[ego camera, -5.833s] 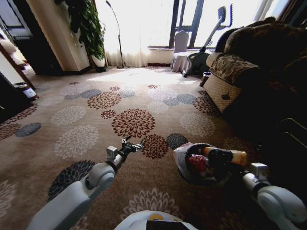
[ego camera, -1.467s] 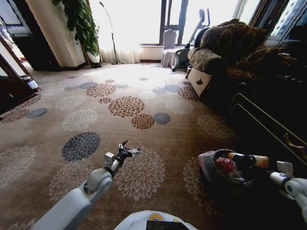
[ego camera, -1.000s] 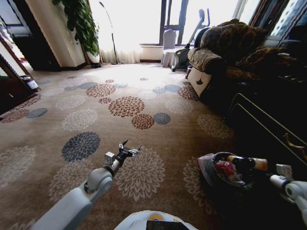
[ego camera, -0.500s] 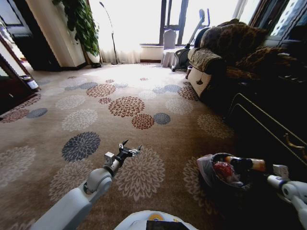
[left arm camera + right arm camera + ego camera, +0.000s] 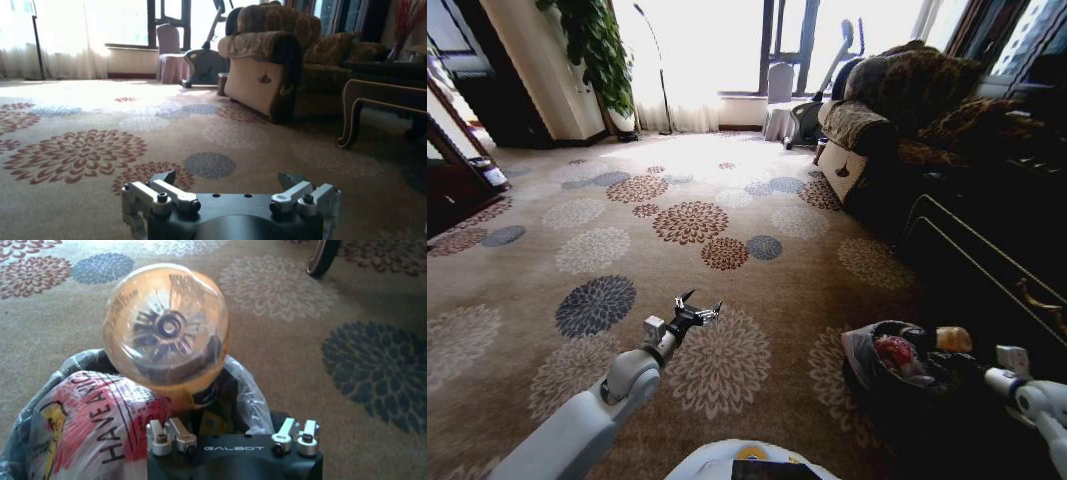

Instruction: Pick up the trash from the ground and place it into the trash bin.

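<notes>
The trash bin (image 5: 863, 362), a dark bucket with a greyish liner (image 5: 247, 388), stands on the carpet at the lower right. A red-and-white plastic bag (image 5: 87, 422) fills one side of it (image 5: 893, 353). A clear orange-tinted bottle (image 5: 167, 330) stands tilted in the bin, its base towards the right wrist camera (image 5: 948, 339). My right gripper (image 5: 230, 426) hovers just over the bin's rim, open, its fingers wide of the bottle's lower part. My left gripper (image 5: 699, 311) hangs open and empty over a carpet flower, left of the bin (image 5: 227, 179).
A patterned armchair (image 5: 882, 110) and a dark wooden table (image 5: 987, 250) line the right side close to the bin. A potted plant (image 5: 602, 55) and a floor lamp (image 5: 655, 70) stand at the back. Dark furniture (image 5: 452, 180) is on the left. Open carpet lies ahead.
The bottle lay level across the bin in my right gripper; now it has tipped end-on into the bin and the fingers stand apart. The left arm is still.
</notes>
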### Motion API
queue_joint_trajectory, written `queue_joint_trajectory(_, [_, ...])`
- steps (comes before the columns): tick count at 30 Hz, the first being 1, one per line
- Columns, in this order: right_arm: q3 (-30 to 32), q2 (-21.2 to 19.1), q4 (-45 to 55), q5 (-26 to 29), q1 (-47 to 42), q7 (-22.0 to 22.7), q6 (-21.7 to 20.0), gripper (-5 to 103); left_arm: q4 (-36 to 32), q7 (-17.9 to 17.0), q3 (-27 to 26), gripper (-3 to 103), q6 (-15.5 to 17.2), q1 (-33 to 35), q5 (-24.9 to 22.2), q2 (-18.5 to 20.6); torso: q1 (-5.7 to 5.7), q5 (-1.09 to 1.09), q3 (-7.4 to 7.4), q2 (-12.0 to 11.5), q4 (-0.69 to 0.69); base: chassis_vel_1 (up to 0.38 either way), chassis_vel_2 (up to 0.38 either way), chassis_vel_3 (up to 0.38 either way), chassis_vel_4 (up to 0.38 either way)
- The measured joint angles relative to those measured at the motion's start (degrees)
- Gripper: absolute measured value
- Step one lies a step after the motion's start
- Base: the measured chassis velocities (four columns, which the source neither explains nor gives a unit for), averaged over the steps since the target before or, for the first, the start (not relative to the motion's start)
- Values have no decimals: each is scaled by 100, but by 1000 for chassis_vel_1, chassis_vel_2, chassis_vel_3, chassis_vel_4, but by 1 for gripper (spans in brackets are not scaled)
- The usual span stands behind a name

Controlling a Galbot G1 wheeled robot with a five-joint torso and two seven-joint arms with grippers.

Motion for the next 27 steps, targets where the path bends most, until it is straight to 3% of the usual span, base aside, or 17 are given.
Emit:
queue_joint_trajectory(4, [75,-30,44,15,-102,-24,6,82,-11,0,1,100,-4,-8,-1,-7,0,0,0,0,-1,0,0,0,0])
queue_joint_trajectory(7, [171,-44,123,43,-240,-45,19,97,-14,1,21,100,-14,-8,1,-27,0,0,0,0,-2,0,0,0,0])
queue_joint_trajectory(20, [302,-115,362,235,-370,92,73,100,-43,24,10,100,-51,-1,4,-22,0,0,0,0,-1,0,0,0,0])
queue_joint_trajectory(27, [115,-122,171,62,-144,390,425,100,-42,73,-8,100,-116,44,6,-21,0,2,1,0,0,0,0,0,0])
